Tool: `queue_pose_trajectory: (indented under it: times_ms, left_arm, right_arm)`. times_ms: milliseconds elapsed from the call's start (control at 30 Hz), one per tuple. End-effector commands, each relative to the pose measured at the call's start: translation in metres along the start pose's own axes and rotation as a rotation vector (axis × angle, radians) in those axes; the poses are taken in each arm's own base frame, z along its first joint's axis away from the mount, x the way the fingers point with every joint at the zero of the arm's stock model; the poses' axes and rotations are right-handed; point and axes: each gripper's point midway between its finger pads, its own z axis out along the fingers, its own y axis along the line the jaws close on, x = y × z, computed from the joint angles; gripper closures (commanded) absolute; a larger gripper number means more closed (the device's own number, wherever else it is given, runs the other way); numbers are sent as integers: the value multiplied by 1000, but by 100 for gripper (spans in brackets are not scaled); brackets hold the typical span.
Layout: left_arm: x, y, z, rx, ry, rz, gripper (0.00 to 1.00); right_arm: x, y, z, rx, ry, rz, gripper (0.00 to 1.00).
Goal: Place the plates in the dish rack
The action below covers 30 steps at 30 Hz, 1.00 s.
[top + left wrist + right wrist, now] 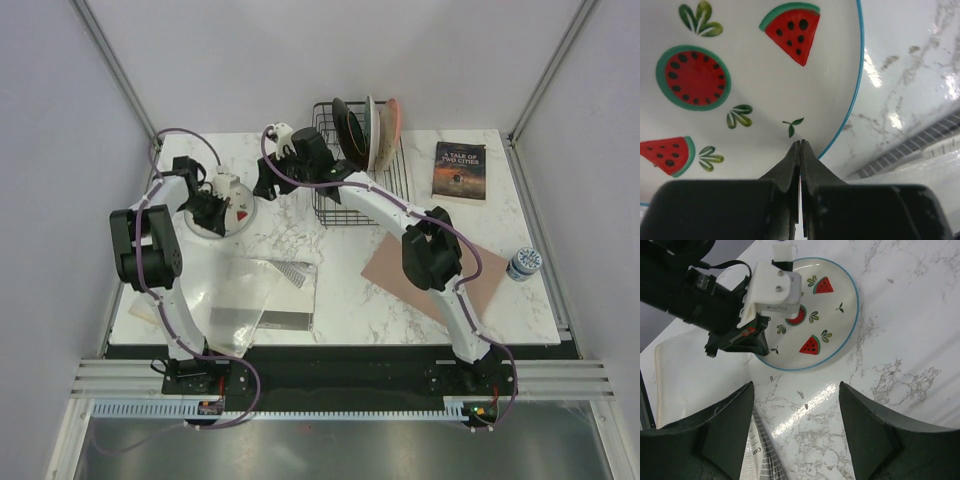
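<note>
The dish rack at the bench's 12 o'clock holds three upright plates. The watermelon plate lies flat at 10 o'clock, left end effector pinched together at its rim; right end effector spread wide beside it.

Each arm, left and right, has white link shells, bulky black joint housings and a thin purple cable running along it. The left hand carries a white blocky mount with two small screws and a red marking beside slim black fingers. The right hand has broad, matte-black, wedge-shaped fingers.
</note>
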Motion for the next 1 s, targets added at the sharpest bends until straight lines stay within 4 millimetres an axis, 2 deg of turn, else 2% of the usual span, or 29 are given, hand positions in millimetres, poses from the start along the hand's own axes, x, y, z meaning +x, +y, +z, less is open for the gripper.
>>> queue_pose_trajectory:
  times_ms: [0,67,100,133,167,200,233,267,300,367,400,433,533,567,600,767,967]
  left_arm:
    - [19,-48,-10,103,-1,0,98]
    - [22,-57,-17,101,-19,-8,98]
    - [20,-55,-22,75,-34,-17,97]
    - [5,-49,-36,15,-104,-44,90]
    - [-2,-45,-44,-15,-142,-62,69]
    - [-7,-35,-56,-61,-185,-142,58]
    - [-20,-20,-69,-122,-257,-168,51]
    - [-28,-13,-84,-157,-309,-200,39]
    - [-27,3,-96,-192,-349,-309,36]
    - [-28,22,-107,-223,-404,-404,34]
    - [-21,33,-110,-234,-418,-487,34]
    - [-17,37,-110,-237,-418,-525,34]
    - [-1,50,-100,-241,-428,-609,34]
    - [3,53,-92,-237,-425,-630,34]
    - [6,56,-89,-231,-429,-655,34]
    - [11,72,-71,-229,-440,-728,34]
    - [19,86,-52,-249,-415,-771,34]
  right_arm:
    - [-17,29,7,-83,-51,36,25]
    - [-10,33,13,-94,-40,40,25]
    - [-9,38,15,-101,-40,42,25]
    - [-5,39,19,-104,-34,42,25]
    - [-3,40,22,-107,-34,43,25]
    - [-7,45,25,-115,-48,37,25]
    - [0,42,31,-109,-42,49,25]
    - [0,41,35,-109,-47,56,25]
    - [-6,45,38,-119,-72,53,26]
    - [2,39,51,-106,-73,82,27]
    - [-4,42,54,-107,-94,81,27]
    - [6,38,63,-101,-82,101,27]
    - [16,33,77,-51,-84,95,29]
    - [15,26,81,6,-93,79,29]
    - [24,18,87,44,-81,77,29]
    - [27,-8,95,218,-119,70,31]
    - [50,-22,104,272,-91,77,33]
